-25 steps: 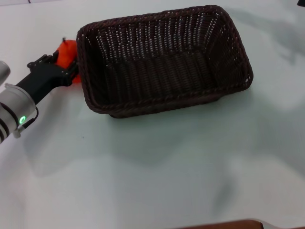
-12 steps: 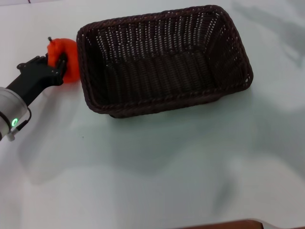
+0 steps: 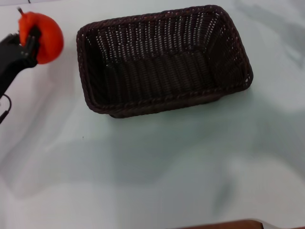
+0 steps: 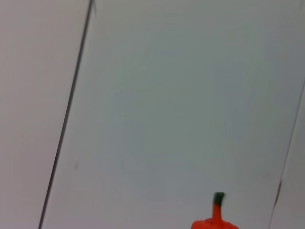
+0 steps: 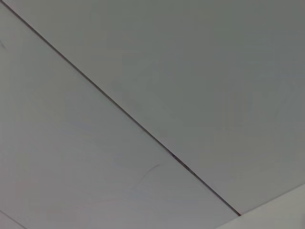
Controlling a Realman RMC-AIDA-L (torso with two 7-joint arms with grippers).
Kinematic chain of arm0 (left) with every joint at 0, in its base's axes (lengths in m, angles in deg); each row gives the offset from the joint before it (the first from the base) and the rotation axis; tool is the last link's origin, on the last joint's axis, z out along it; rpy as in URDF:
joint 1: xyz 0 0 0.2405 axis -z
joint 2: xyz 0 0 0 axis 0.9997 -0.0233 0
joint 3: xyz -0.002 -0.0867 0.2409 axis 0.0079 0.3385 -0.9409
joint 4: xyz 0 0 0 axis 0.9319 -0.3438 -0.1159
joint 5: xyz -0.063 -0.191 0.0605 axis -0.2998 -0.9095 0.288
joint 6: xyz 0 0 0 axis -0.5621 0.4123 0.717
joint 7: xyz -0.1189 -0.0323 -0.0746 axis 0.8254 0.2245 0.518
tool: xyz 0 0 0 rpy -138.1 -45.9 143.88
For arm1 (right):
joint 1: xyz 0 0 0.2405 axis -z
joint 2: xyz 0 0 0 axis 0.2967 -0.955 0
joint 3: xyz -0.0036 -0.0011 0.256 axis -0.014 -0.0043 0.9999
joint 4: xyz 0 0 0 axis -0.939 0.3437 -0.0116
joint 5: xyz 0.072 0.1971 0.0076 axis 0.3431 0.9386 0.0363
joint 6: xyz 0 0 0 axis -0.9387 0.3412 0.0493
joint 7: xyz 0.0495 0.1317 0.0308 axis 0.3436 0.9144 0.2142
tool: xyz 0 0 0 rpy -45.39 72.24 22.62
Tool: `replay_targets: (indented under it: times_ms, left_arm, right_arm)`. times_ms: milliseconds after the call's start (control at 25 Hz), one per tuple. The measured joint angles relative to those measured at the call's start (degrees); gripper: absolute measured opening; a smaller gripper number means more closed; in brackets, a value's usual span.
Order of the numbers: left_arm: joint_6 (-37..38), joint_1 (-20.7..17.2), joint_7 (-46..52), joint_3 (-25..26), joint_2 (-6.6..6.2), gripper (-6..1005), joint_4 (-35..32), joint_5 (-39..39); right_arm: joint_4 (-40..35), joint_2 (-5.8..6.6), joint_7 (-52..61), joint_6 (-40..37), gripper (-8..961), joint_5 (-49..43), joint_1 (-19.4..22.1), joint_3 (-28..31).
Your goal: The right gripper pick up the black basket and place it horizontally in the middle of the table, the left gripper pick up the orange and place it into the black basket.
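The black basket [image 3: 164, 62] lies lengthwise across the middle of the white table [image 3: 157, 167], open side up and empty. My left gripper [image 3: 29, 39] is at the far left of the head view, shut on the orange [image 3: 45, 31] and holding it up off the table, left of the basket's left rim. The orange's stem and top also show in the left wrist view [image 4: 217, 214]. The right gripper is out of view.
A brown edge [image 3: 224, 224] shows along the table's near side. The right wrist view shows only a plain grey surface with a thin dark seam [image 5: 124, 112].
My left gripper has lifted the orange up and to the left, away from the basket's left side. The basket has not moved.
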Motion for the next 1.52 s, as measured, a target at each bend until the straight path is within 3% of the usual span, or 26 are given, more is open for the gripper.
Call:
replay_targets:
  times_ms: [160,320,520,720,840,1160,1240,1520]
  left_arm:
    - [-6.02,-1.83,1.05,0.01,-0.09,213,1.4,0.04]
    - [-12.09,-2.14,0.98,-1.09,0.63,196,2.13,0.24]
    - [-13.17,-1.8,0.6,-1.8,3.04,172,2.47,0.32]
    - [-13.38,-1.57,0.74,-5.74,3.33,137,2.3,0.32]
    - [-13.41,-1.69,0.79,-7.67,3.28,232,2.33,0.32]
    - [-12.99,-2.4,0.59,-7.03,3.31,622,2.05,-0.22]
    - [-12.6,-3.11,0.17,-4.82,3.46,718,2.01,-0.46]
    - [-12.35,-4.4,-3.46,8.78,3.87,834,-3.21,-0.53]
  right_arm:
    - [0.03,0.0,-0.89,0.02,677,0.96,-0.22,0.0]
    - [0.78,0.0,-3.65,0.28,676,2.91,-0.42,-0.06]
    - [3.41,-0.1,-10.14,0.55,677,6.28,-0.08,-0.09]
    - [9.43,-0.01,-17.85,0.14,678,13.71,1.08,0.94]
    - [12.1,0.02,-21.52,0.12,678,16.47,1.2,2.55]
    - [14.47,-0.15,-27.02,0.13,680,17.75,1.02,5.13]
    - [16.63,-0.14,-30.11,0.43,680,18.31,0.74,6.25]
    - [27.49,-0.21,-49.62,1.62,680,29.48,1.14,7.2]
